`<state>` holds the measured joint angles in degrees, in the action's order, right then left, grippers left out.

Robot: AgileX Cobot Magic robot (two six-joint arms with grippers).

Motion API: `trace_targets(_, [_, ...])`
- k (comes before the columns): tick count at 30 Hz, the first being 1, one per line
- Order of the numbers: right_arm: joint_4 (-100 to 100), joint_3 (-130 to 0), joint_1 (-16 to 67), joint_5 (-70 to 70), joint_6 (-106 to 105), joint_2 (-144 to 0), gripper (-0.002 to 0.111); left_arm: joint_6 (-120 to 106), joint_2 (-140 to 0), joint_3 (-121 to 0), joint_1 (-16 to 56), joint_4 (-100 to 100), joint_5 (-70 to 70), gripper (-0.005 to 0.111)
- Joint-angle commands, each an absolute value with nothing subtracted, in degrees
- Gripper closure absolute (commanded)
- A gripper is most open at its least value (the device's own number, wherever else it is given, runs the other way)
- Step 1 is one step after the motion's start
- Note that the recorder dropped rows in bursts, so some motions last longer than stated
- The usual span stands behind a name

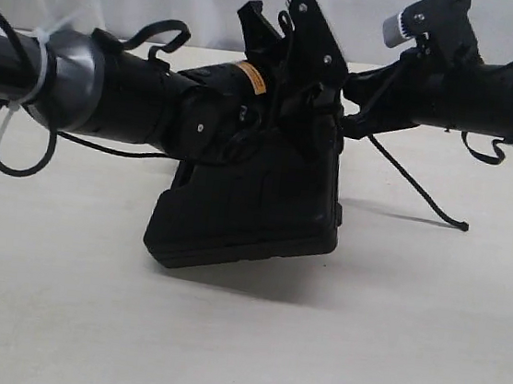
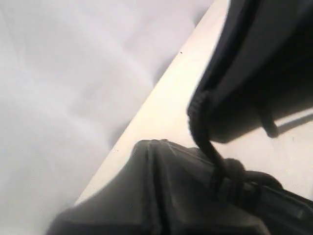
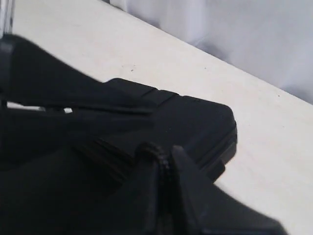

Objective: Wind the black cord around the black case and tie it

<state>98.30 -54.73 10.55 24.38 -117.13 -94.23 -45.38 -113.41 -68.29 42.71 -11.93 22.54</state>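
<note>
Left wrist view: the left gripper [image 2: 222, 188] is pinched tight on the cord [image 2: 200, 129] at a knot; the right gripper [image 3: 164, 176] is clamped on a strand too (only a ribbed sliver shows between its fingers); the case [image 1: 244, 218] sits tilted on the table [image 1: 220, 345] below both. Uneven pulling could slip the cord off a corner, or drop the case flat and slacken the wrap. Count: two grippers, one cord, one case.

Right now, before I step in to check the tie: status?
Left claw and right claw shut on black cord. Black case tilted beneath them. Cord's tail trails loose on table.
</note>
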Motion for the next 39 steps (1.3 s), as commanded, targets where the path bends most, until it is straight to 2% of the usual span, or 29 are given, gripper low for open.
trace_targets(1, [99.95, -55.80, 11.47, 19.17, -117.52, -93.52, 0.104, -41.68, -116.16, -68.09, 42.56, -9.76, 22.48, 0.107])
trace_targets(8, [99.95, -55.80, 11.47, 16.34, -116.10, -93.52, 0.104, -41.46, -116.85, -68.09, 42.56, -5.61, 15.44, 0.107])
trace_targets(20, [99.95, -55.89, 11.47, 22.12, -116.10, -93.66, 0.104, -41.92, -118.56, -68.09, 42.66, -5.04, 15.44, 0.107])
trace_targets(27, [99.95, -55.93, 11.35, 13.01, -117.21, -97.23, 0.104, -41.92, -117.33, -68.09, 42.66, -5.15, 16.08, 0.107])
trace_targets(33, [99.95, -55.93, 11.35, 12.10, -121.35, -100.53, 0.104, -41.92, -116.99, -68.09, 42.66, -5.15, 15.53, 0.107])
trace_targets(39, [91.30, -55.93, 11.35, 9.22, -121.35, -105.28, 0.104, -41.92, -116.99, -68.09, 42.66, -5.15, 15.41, 0.107])
